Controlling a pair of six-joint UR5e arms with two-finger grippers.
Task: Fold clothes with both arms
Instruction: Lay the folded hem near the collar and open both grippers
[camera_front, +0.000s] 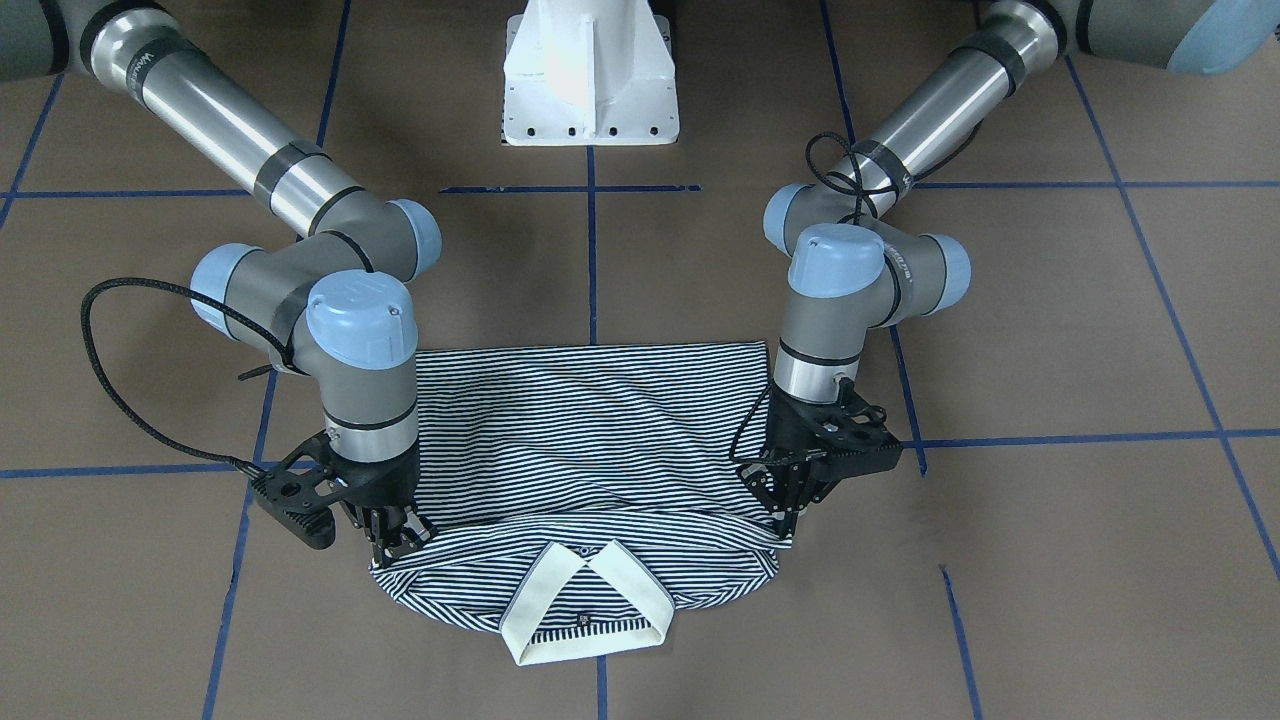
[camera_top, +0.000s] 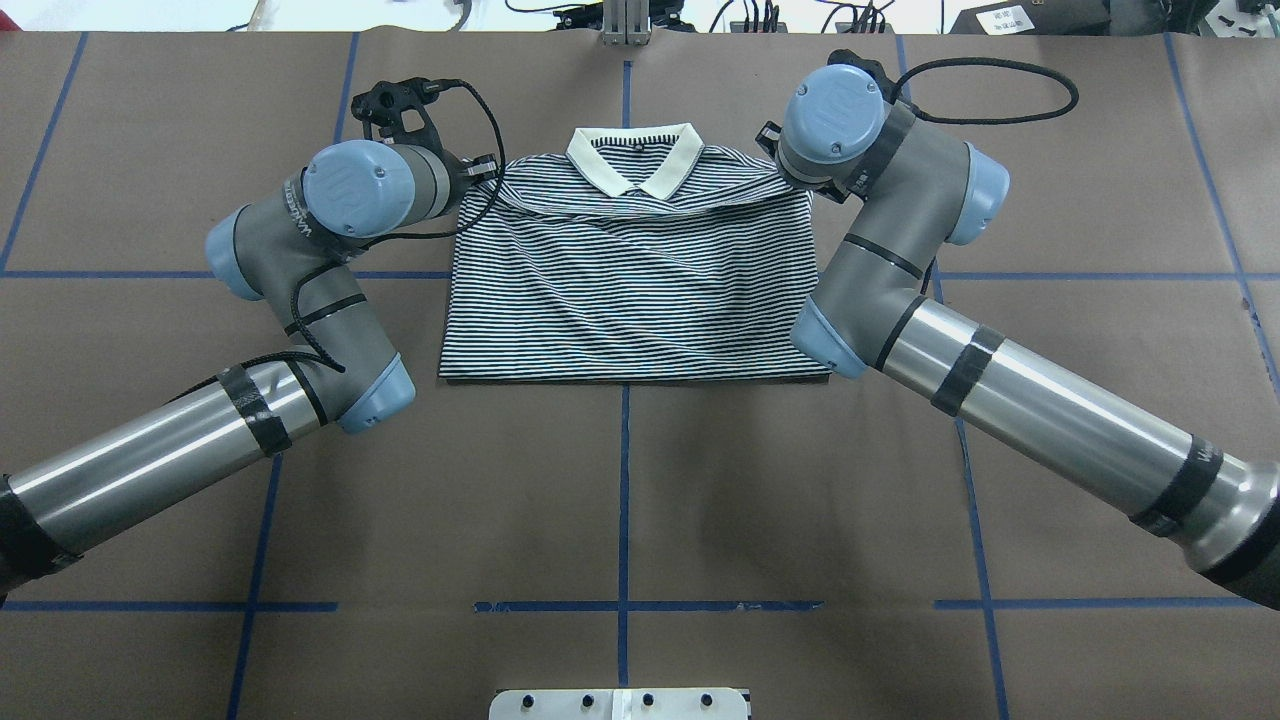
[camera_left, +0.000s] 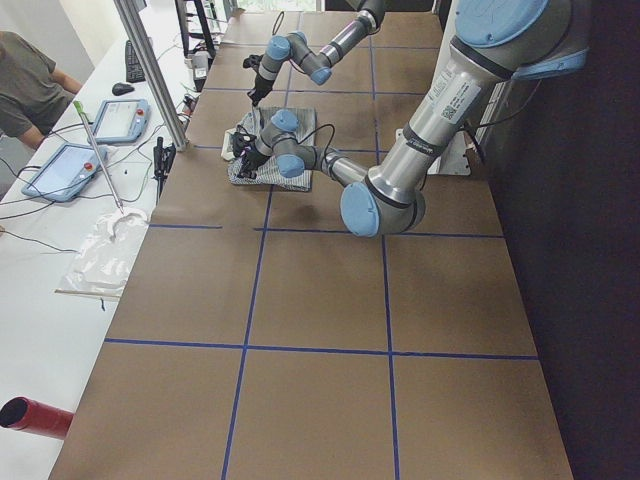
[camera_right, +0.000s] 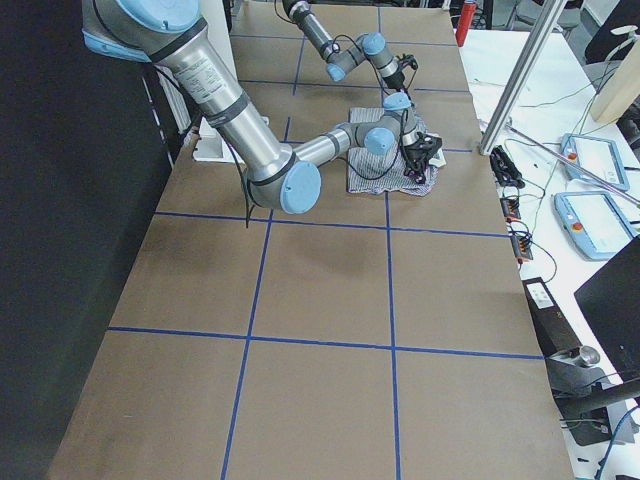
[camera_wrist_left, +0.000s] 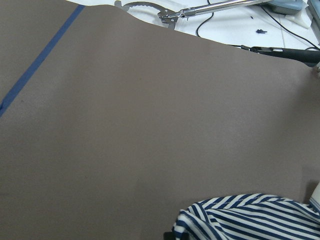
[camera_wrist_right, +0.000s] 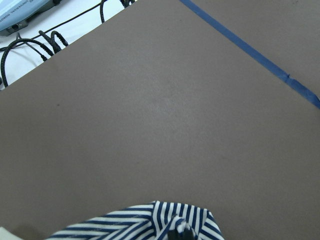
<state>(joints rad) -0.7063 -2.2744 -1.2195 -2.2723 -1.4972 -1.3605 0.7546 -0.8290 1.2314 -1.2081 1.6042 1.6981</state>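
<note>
The navy-and-white striped polo shirt (camera_front: 590, 440) lies on the brown table, its lower half folded up towards the cream collar (camera_front: 585, 600). In the overhead view the shirt (camera_top: 630, 290) sits between both wrists, with the collar (camera_top: 632, 160) at the far edge. My left gripper (camera_front: 790, 512) pinches the folded layer's corner at one shoulder. My right gripper (camera_front: 400, 540) pinches the other corner. Both look shut on the fabric, low at the table. The left wrist view shows bunched stripes (camera_wrist_left: 250, 220) at its bottom edge, as does the right wrist view (camera_wrist_right: 150, 222).
The white pedestal base (camera_front: 590, 70) stands at the robot's side of the table. Blue tape lines (camera_top: 625, 500) cross the brown table cover. Beyond the far edge is a white bench with tablets (camera_left: 70, 165) and cables, where a person (camera_left: 30, 90) sits.
</note>
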